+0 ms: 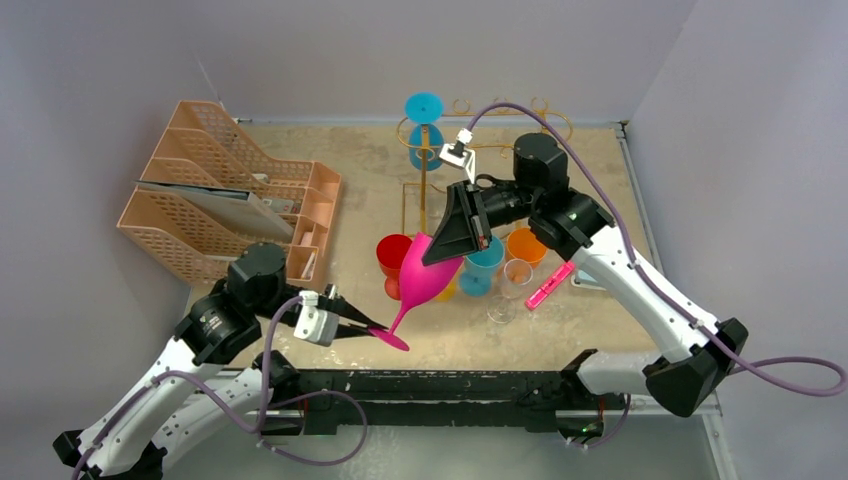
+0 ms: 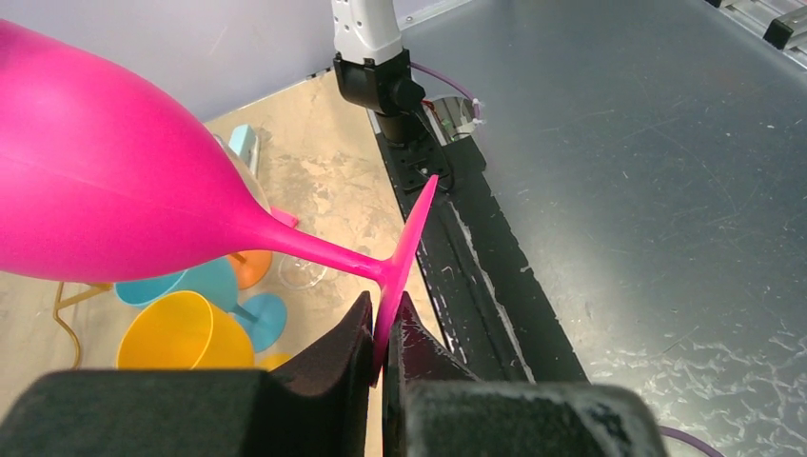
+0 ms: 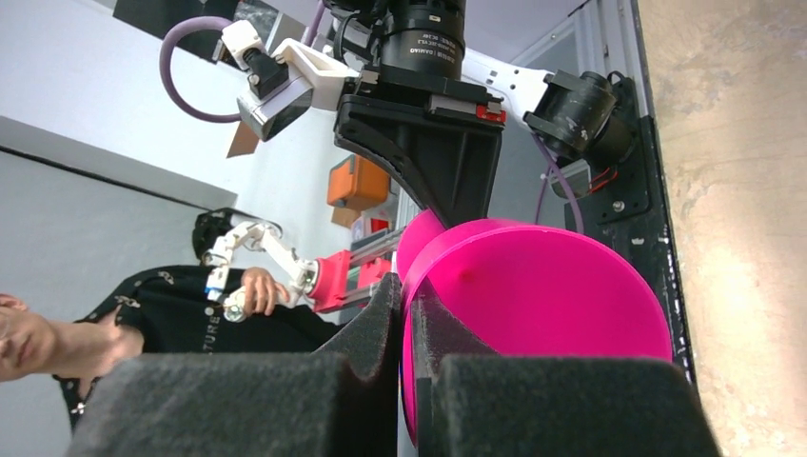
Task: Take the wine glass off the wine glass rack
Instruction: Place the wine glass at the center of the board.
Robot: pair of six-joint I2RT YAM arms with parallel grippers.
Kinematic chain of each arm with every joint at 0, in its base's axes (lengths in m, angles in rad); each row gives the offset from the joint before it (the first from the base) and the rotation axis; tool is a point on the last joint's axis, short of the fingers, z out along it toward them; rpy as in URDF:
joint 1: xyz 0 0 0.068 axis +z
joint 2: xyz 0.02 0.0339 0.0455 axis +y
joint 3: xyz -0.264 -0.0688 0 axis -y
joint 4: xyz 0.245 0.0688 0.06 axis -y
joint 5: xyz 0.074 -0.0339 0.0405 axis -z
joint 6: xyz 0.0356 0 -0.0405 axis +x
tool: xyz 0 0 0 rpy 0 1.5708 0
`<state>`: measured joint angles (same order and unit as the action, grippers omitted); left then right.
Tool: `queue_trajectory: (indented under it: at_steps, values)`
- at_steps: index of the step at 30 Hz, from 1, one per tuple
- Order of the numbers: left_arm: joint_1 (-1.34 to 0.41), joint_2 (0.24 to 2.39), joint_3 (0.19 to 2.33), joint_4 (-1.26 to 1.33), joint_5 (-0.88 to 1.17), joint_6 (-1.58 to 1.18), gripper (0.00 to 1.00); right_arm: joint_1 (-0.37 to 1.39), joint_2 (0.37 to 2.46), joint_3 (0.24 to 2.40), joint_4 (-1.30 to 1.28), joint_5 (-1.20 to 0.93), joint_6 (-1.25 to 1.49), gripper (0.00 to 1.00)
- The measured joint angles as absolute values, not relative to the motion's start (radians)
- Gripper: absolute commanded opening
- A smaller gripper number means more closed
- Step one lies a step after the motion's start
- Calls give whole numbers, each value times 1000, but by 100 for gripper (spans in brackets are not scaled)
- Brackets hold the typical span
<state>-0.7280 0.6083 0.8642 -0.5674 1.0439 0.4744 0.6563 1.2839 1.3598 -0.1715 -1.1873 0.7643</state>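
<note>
The glass (image 1: 425, 275) is held tilted just in front of the rack (image 1: 423, 190), its foot pinched by the left gripper (image 2: 384, 328) and its rim by the right gripper (image 3: 404, 300). If the arms are moved unevenly, it could be twisted loose onto the cups (image 1: 525, 245).

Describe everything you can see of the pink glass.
The pink glass looks like opaque, matte plastic: a deep bowl, thin stem and flat round foot. It hangs tilted in the air. The left pincer is shut on the foot's edge; the right pincer is shut on the bowl's rim.
</note>
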Motion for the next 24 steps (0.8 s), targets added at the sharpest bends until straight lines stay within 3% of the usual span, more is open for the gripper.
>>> queue_trajectory:
  at_steps: [6,8,11,24]
  values:
    - [-728,610,868,-559,1029,454,34,669,1250,1360,-183,-1171,717,0]
    - [-728,610,868,-556,1024,445,60,674,1248,1360,-201,-1166,693,0]
    - [-728,611,868,-556,1014,436,75,677,1248,1361,-261,-1134,635,0]
    - [-728,551,870,-570,803,408,85,743,1131,1389,-544,-769,336,0]
